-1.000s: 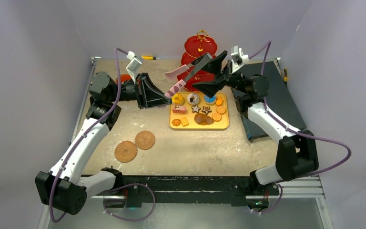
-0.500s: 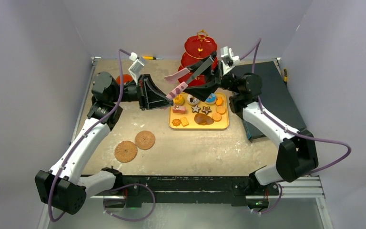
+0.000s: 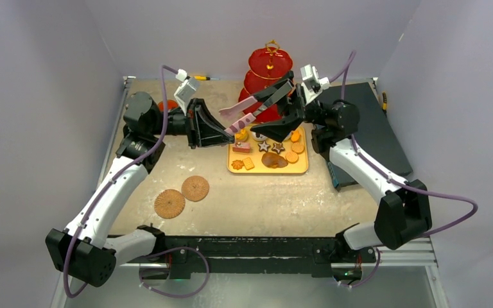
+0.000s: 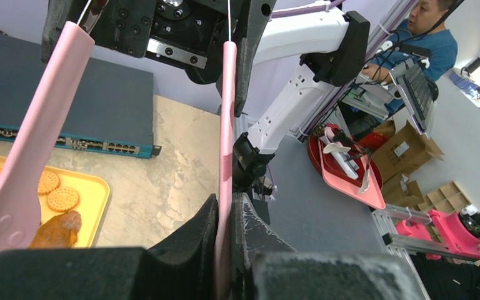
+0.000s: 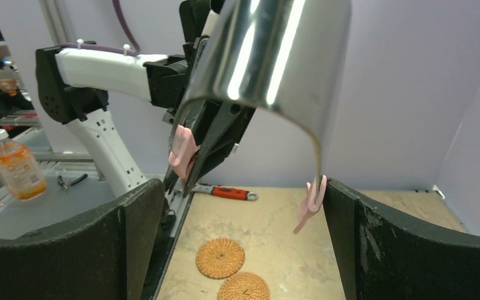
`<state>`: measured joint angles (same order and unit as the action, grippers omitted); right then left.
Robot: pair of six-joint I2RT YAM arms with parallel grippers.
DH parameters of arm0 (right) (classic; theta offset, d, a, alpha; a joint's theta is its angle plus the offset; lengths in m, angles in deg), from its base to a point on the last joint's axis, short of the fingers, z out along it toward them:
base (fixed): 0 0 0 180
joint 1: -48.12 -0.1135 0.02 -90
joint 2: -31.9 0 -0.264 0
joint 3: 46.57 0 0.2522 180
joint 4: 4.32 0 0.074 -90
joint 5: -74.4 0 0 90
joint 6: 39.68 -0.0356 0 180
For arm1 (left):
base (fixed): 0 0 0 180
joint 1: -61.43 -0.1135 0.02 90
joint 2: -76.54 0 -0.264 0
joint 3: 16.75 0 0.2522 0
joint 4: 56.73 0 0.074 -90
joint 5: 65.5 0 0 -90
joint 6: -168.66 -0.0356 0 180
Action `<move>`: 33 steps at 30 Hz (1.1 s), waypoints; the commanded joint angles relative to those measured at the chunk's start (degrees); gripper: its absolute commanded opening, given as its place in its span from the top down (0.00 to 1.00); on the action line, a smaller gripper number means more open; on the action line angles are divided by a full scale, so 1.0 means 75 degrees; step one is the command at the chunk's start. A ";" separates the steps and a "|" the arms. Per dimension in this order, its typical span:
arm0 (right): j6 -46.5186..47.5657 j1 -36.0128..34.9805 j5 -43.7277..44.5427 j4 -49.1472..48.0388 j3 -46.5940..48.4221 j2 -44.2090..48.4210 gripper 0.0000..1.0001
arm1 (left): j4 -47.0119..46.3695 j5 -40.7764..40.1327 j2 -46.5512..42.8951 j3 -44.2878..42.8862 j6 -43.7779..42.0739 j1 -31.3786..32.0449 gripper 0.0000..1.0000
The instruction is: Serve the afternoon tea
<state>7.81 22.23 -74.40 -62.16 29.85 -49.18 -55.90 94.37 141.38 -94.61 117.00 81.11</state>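
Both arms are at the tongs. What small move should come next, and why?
Probably close the right tool on the tongs: its jaws stand wide open either side of the metal bend, while the left tool pinches only one pink-tipped arm. The left should let go only afterwards.

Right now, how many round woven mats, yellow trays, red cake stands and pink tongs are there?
Round woven mats: 2
Yellow tray: 1
Red cake stand: 1
Pink tongs: 1
Total: 5
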 commanded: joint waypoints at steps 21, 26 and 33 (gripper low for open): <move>-0.0472 -0.0767 0.0767 0.0370 0.0262 0.0297 0.04 | 0.0990 -0.0950 0.0068 -0.0578 -0.1999 0.0121 1.00; -0.0521 -0.0767 0.0782 0.0328 0.0307 0.0267 0.14 | 0.1310 -0.0905 0.0040 -0.0694 -0.2271 0.0130 1.00; -0.0395 -0.0691 -0.0250 0.1087 0.0730 0.0320 0.28 | 0.1706 -0.0745 0.0021 -0.0883 -0.2651 0.0136 1.00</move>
<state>5.54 18.23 -68.35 -54.61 32.01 -49.42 -43.31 91.70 141.42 -98.15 100.59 82.14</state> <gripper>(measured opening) 0.741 0.069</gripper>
